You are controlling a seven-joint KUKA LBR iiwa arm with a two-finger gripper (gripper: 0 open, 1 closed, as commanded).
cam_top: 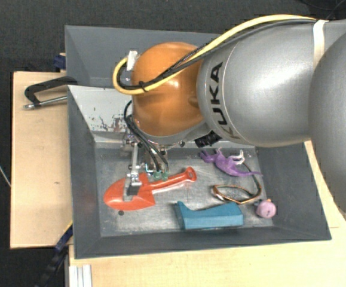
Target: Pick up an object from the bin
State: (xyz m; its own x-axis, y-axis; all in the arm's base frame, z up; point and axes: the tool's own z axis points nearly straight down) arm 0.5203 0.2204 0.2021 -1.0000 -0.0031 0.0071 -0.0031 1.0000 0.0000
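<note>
Hanging low, the tool (144,181) stands open over a red-orange plastic paddle-shaped toy (174,180) lying flat, left of centre in the grey metal bin (83,178); light, stiff, probably slick, best pinched across its narrow neck.

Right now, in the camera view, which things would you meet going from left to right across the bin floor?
Orange toy → blue block → pink ball. The purple figure and the brown loop sit over the block's stretch, so their place in the order is unclear.
</note>
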